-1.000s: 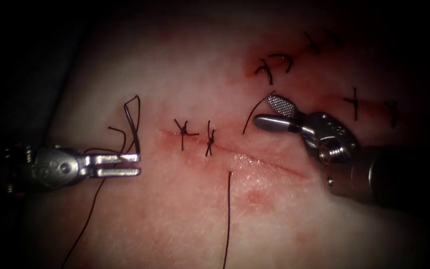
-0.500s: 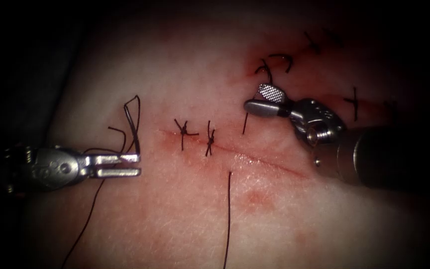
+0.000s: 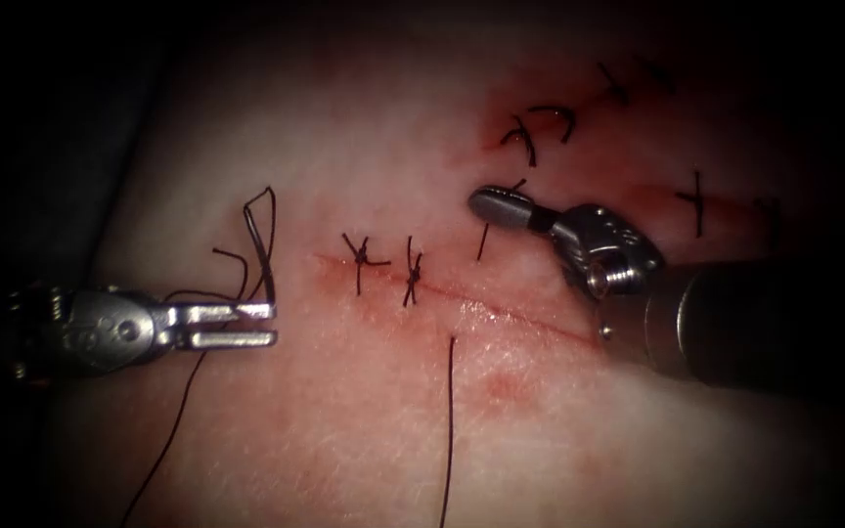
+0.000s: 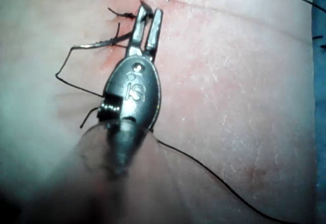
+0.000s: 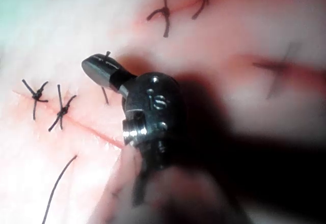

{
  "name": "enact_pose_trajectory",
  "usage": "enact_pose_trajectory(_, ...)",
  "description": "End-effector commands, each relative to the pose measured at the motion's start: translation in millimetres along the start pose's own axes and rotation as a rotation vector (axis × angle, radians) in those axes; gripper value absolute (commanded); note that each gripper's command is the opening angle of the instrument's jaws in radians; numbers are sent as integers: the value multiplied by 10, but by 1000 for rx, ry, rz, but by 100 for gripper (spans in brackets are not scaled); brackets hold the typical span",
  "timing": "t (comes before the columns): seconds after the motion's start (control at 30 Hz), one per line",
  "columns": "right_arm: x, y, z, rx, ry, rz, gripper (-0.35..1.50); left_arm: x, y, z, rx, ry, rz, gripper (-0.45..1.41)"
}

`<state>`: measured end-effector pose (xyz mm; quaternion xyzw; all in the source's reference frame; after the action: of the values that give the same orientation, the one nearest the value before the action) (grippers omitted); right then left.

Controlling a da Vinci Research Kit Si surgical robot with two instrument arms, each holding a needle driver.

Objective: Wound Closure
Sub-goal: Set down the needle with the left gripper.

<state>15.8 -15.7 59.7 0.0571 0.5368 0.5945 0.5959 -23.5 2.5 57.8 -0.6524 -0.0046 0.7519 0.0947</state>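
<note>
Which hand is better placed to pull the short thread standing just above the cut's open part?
Right, probably. The right hand sits on that thread, jaws shut on it. The left hand lies well away, beyond the left end of the cut.

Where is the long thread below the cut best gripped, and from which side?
Near its upper end, where it leaves the skin, probably from the right: the thread rises in a curve off the tissue, so jaws should cross it. The right tool, nearer, now holds another thread.

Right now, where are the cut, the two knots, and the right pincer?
cut [image 3: 530, 321]: endoscope view, its open red line.
two knots [image 3: 411, 276]: endoscope view, the right-hand knot.
right pincer [image 3: 489, 205]: endoscope view, its tip.
</note>
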Motion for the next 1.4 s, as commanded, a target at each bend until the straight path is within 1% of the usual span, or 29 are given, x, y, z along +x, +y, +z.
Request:
enact_pose_trajectory(0.03,-9,-7,6,23,1,-31,-35,-6,2,6,-1,1,-1,-45)
enact_pose_trajectory(0.17,-10,-18,5,38,7,-123,-35,-7,2,7,-3,-1,0,-45)
enact_pose_trajectory(0.23,-11,-23,5,42,-23,-157,-35,-8,1,8,1,-6,-1,-45)
enact_pose_trajectory(0.3,-11,-24,4,41,-31,-182,-35,-9,-1,9,7,-13,-3,-45)
enact_pose_trajectory(0.47,-10,-24,2,42,-34,-188,-35,-13,-10,13,35,-16,-10,-45)
enact_pose_trajectory(0.53,-10,-25,2,51,-36,-188,-35,-19,-16,16,59,-43,-15,-45)
enact_pose_trajectory(0.6,-10,-26,2,58,-36,-188,62,-25,-27,21,99,-85,-19,-45)
enact_pose_trajectory(0.63,-9,-26,2,58,-40,-188,104,-28,-32,23,116,-102,-12,-45)
enact_pose_trajectory(0.67,-8,-28,-1,61,-32,-185,124,-36,-44,30,143,-122,-19,-45)
enact_pose_trajectory(0.73,-6,-29,-5,66,-31,-189,128,-46,-57,39,166,-149,-26,-45)
enact_pose_trajectory(0.87,1,-32,-20,81,-36,-237,123,-71,-81,59,196,-174,-34,-45)
enact_pose_trajectory(0.9,4,-32,-26,87,-38,-247,123,-78,-86,63,201,-178,-35,-45)
enact_pose_trajectory(0.93,7,-31,-34,98,-42,-245,118,-84,-91,67,208,-184,-35,-45)
enact_pose_trajectory(1.07,19,-25,-62,125,-50,-258,121,-108,-112,84,215,-204,-38,-45)
enact_pose_trajectory(1.23,28,-13,-99,129,-53,-283,124,-132,-134,109,199,-245,-73,-45)
enact_pose_trajectory(1.27,31,-8,-112,138,-58,-286,126,-138,-140,121,178,-259,-80,-45)
enact_pose_trajectory(1.37,35,-1,-121,145,-60,-323,133,-143,-143,141,138,-279,-102,-45)
enact_pose_trajectory(1.4,37,2,-123,143,-60,-340,133,-144,-143,147,125,-284,-115,-16)
